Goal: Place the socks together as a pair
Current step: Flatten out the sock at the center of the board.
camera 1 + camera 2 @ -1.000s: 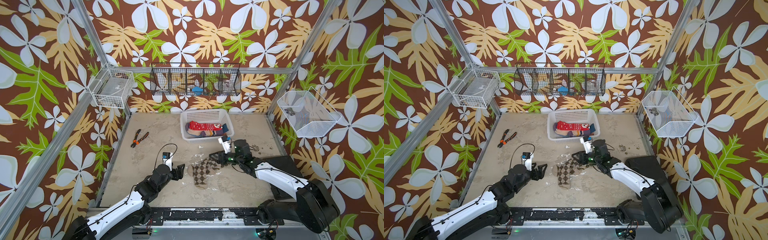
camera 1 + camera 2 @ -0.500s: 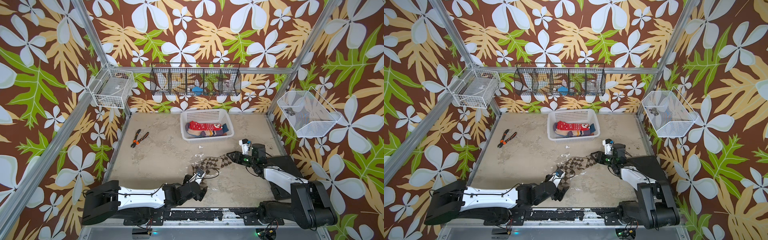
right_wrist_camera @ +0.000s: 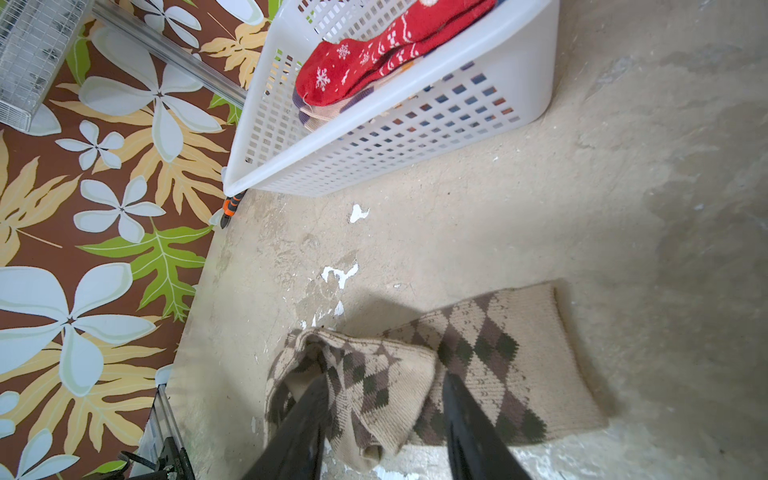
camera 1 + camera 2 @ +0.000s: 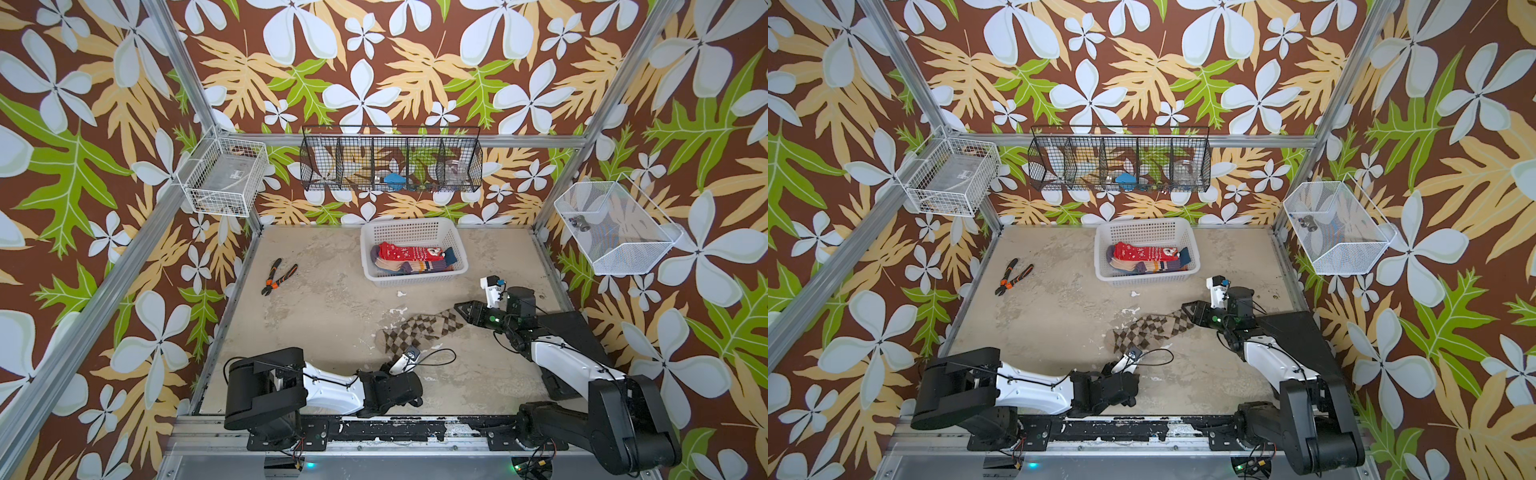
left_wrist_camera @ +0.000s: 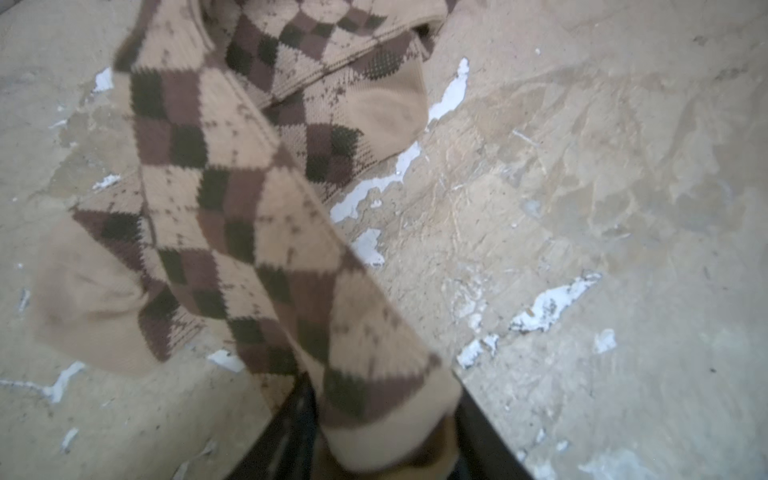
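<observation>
Pair of brown argyle socks [image 4: 419,330] lies crossed on the desk [image 4: 324,324], right of ctr & nearer the front edge than the back. In both top views they read as one diagonal strip. At the strip's back-right end sits the right gripper [image 4: 459,308]. In the right wrist view its open fingers [image 3: 299,415] frame a bunched fold of one sock, w/ the other sock flat beside it, cuff spread out. Low along the front edge comes the left gripper [image 5: 382,399]. In the left wrist view a sock cuff lies btwn its two closing fingers, w/ the fabric stretching away over the second sock.

At the middle of the back edge stands a white basket [image 4: 415,279], apart from the argyle pair. Inside it: red snowflake socks [image 4: 409,251] on top, striped socks [image 4: 419,266] underneath. Near the left edge, toward the back, lie pliers [image 4: 279,276] w/ orange & black handles.
</observation>
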Motion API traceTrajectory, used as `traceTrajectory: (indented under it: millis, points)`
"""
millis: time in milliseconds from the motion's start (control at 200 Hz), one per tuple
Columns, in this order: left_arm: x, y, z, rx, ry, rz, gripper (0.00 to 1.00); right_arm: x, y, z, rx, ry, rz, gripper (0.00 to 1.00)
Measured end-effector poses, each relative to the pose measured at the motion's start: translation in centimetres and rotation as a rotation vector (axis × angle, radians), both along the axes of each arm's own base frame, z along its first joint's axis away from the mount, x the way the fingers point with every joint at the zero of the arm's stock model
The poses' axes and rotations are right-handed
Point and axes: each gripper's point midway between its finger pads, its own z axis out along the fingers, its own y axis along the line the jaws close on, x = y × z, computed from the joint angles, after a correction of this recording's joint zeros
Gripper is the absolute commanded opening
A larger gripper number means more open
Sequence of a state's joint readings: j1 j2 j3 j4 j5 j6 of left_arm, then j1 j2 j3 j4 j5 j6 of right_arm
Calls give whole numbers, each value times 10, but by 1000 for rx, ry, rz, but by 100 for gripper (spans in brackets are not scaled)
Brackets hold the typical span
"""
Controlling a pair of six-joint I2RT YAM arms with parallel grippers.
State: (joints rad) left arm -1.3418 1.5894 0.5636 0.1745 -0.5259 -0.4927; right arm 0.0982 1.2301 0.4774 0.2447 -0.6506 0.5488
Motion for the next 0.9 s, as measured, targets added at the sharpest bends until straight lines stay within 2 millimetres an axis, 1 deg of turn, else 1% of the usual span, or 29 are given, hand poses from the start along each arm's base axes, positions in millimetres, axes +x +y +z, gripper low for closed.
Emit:
traceTrajectory:
  millis: [60, 115, 160, 230, 305, 360, 450, 510, 545, 691, 771, 901]
  points:
    - [0, 2, 5, -5, -4, 6, 11, 0, 0, 3, 1, -7, 1, 44]
    - [2, 4, 18, -35, -19, 17, 6, -1, 1, 4, 3, -8, 7, 43]
    - [5, 4, 35, -82, -40, 29, 6, -1, 2, 5, 6, -6, 12, 43]
    - [14, 6, 63, -170, -63, 60, 6, -3, 6, 6, 10, -4, 30, 42]
    - [35, 21, 87, -264, -73, 124, 8, -7, 13, 4, 5, 9, 58, 41]
    - [50, 33, 95, -321, -69, 163, 9, -9, 20, 1, -4, 21, 81, 41]
    - [71, 55, 90, -374, -30, 215, 10, -12, 32, -3, -23, 34, 125, 42]
    - [83, 67, 83, -390, -3, 246, 10, -13, 40, -8, -40, 48, 150, 43]
    - [87, 70, 80, -397, 14, 254, 11, -14, 43, -12, -47, 59, 162, 44]
    - [97, 71, 72, -430, 73, 242, 13, -18, 51, -26, -79, 102, 188, 47]
    - [102, 68, 74, -447, 79, 232, 14, -19, 55, -33, -100, 112, 200, 47]
    - [106, 59, 79, -465, 81, 195, 14, -21, 56, -51, -139, 152, 197, 48]
